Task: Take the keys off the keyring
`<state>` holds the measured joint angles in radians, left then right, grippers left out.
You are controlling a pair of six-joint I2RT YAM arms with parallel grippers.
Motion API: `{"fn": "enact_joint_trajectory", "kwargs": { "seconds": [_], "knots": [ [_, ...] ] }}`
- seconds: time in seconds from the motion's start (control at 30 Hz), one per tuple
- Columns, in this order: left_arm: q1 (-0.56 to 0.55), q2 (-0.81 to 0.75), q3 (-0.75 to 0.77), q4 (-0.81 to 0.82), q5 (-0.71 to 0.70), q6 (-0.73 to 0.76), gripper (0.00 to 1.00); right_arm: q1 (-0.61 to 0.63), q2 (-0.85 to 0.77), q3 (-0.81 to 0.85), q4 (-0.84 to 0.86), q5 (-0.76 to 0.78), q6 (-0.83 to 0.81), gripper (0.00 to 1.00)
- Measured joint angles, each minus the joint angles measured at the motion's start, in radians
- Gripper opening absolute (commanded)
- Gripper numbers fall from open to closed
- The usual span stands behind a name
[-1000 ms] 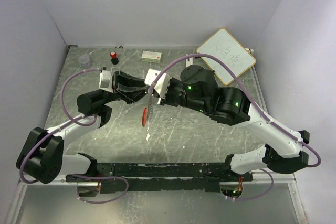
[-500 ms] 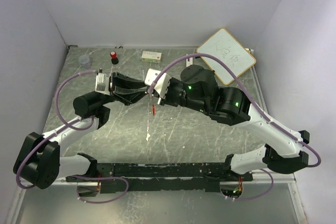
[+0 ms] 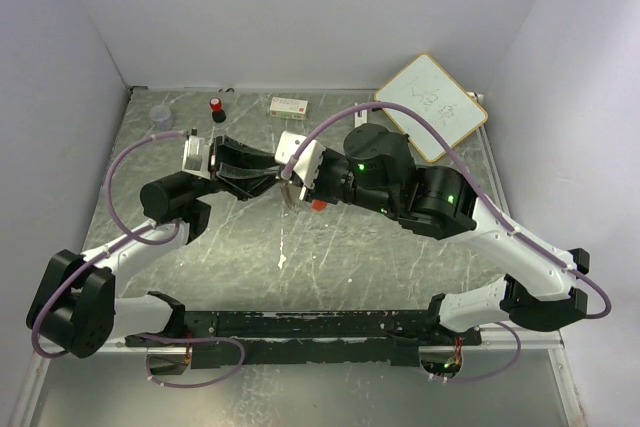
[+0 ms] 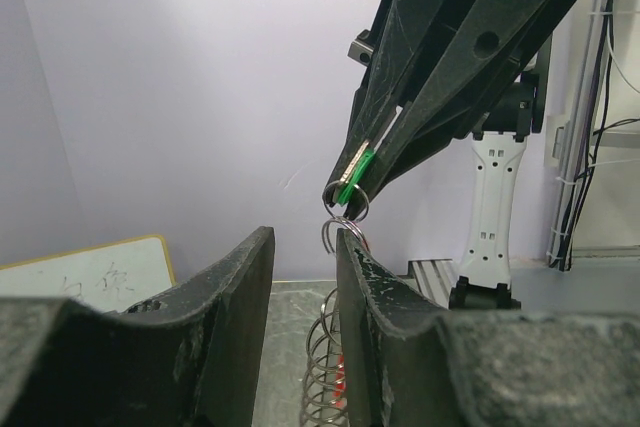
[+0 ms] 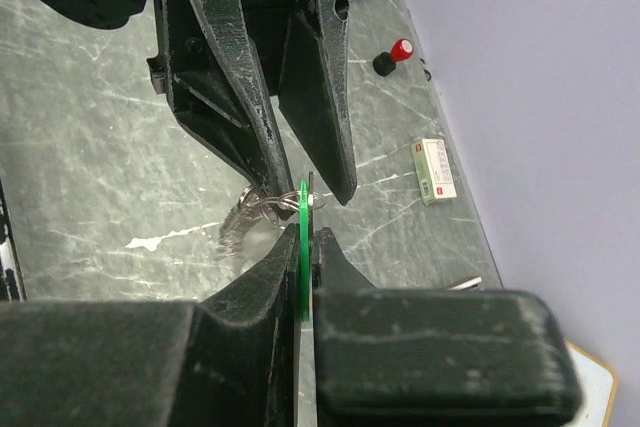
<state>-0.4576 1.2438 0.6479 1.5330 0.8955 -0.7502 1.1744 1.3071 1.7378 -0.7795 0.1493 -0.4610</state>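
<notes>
My right gripper (image 3: 291, 178) is shut on the small green key (image 5: 303, 239) and holds it off the table. In the right wrist view the key stands edge-on between the pads. The silver keyring (image 5: 262, 209) hangs from the key, with its coiled chain (image 4: 333, 367) below. The red key (image 3: 318, 203) shows just under the right gripper, and a bit of it shows behind the coil (image 4: 346, 379). My left gripper (image 3: 274, 179) is open. Its fingers (image 5: 268, 137) straddle the ring and coil. In the left wrist view the coil lies between the left gripper's (image 4: 303, 242) fingers.
A red-capped little bottle (image 3: 216, 107), a small white box (image 3: 289, 105) and a clear cup (image 3: 160, 118) stand along the back edge. A whiteboard (image 3: 432, 105) lies at the back right. The two wrists are very close together over the table's middle.
The hanging chain and the red key have swung up and to the right, from below the grippers to just under the right gripper. The left gripper has shifted slightly left.
</notes>
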Motion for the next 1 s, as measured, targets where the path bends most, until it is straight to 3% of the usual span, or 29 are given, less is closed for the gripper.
{"fn": "enact_joint_trajectory", "kwargs": {
  "seconds": [1.0],
  "knots": [
    [-0.024,0.013,0.000,0.000,-0.002,-0.009,0.42,0.000,0.018,-0.006,0.028,0.024,-0.018,0.00]
  ]
}}
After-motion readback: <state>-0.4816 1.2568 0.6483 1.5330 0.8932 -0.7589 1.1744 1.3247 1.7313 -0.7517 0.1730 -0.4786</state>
